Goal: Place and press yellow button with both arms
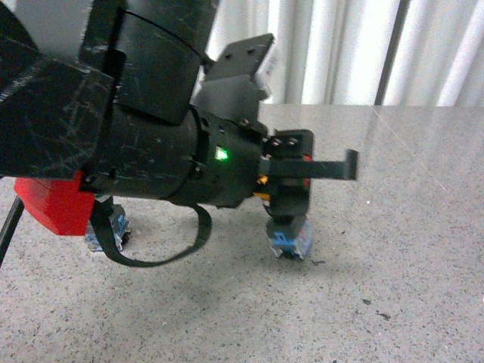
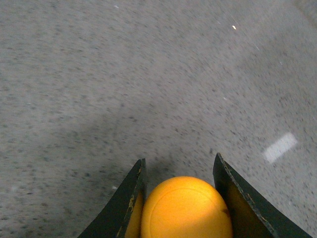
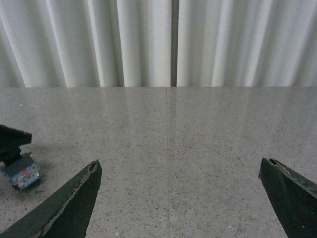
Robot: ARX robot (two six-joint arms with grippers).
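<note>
While clamped in L pincer [image 2: 179, 159], yellow button [image 2: 185, 208] betw. jaws; R pincer [image 3: 179, 162] apart.

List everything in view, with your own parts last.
yellow button: one, yellow-orange cap on a blue-grey base, held in the left gripper low over the table; contact with the table cannot be told
other button: one, blue-grey base, cap hidden, on the table at far left behind the arm
table: one, speckled grey
curtain: one, white, behind the table
cable: one, black loop hanging under the left arm
left arm: one, black with a red panel, reaching in from the left
left gripper: one, black, shut on the yellow button
right gripper: one, black, open over bare table
</note>
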